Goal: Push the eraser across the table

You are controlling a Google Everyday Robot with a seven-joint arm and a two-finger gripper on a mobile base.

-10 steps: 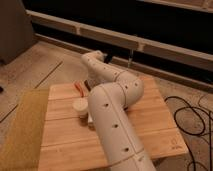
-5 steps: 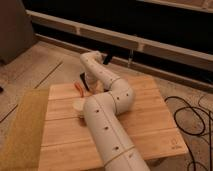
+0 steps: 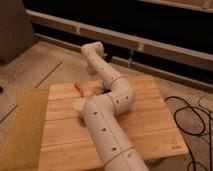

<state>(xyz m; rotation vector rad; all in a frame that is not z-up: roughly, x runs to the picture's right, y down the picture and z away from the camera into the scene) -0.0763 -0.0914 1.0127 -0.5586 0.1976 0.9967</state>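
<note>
Beyond the far edge of the desk [image 3: 150,125], my pincer [image 3: 93,71] hangs near the back; whether it is open, I cannot tell. Nearby, an orange eraser [image 3: 79,88] lies on the planks.

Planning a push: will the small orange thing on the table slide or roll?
Probably slides: the orange thing looks low, elongated, lying flat on the smooth table. Likely light, being small. The gripper is at the far edge.
</note>
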